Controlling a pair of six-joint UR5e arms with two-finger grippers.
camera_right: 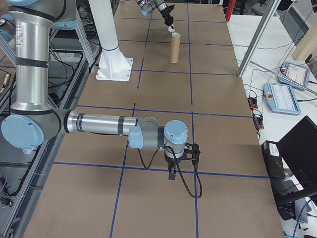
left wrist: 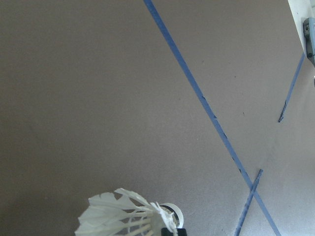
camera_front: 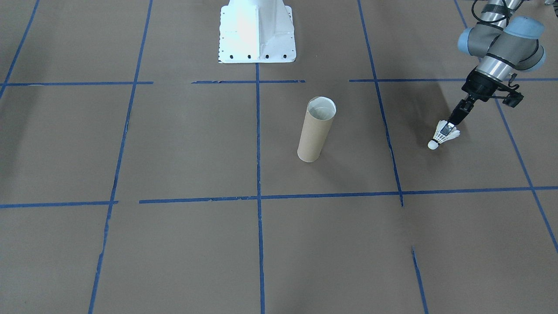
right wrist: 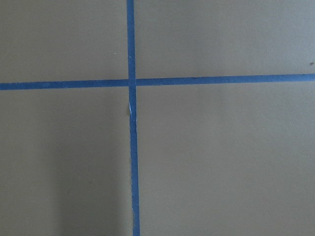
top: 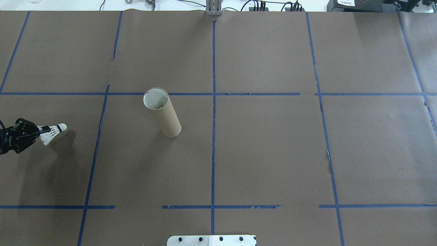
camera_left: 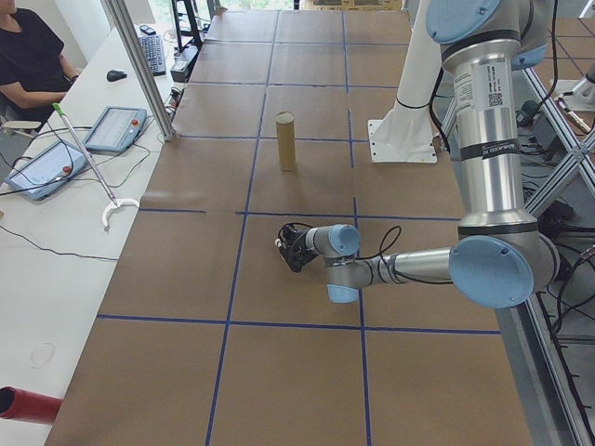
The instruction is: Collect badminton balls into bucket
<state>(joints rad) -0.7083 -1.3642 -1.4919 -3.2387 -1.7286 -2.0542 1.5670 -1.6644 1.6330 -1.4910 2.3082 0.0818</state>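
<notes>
Nearest the robot's left edge, the left hand [top: 43, 131] is clenching the skirt of the badminton ball [top: 54, 133], carrying it clear of the brown tabletop [top: 273, 153] with its white cork tip pointing away from the hand and its shadow lying on the paper beneath. Farther out toward the middle, well apart from the ball, the bucket [top: 161, 112] is standing upright, its open mouth showing a pale lining. The right hand [camera_right: 172, 173] is hanging low over the blue tape lines; whether it is clenched cannot be told.
</notes>
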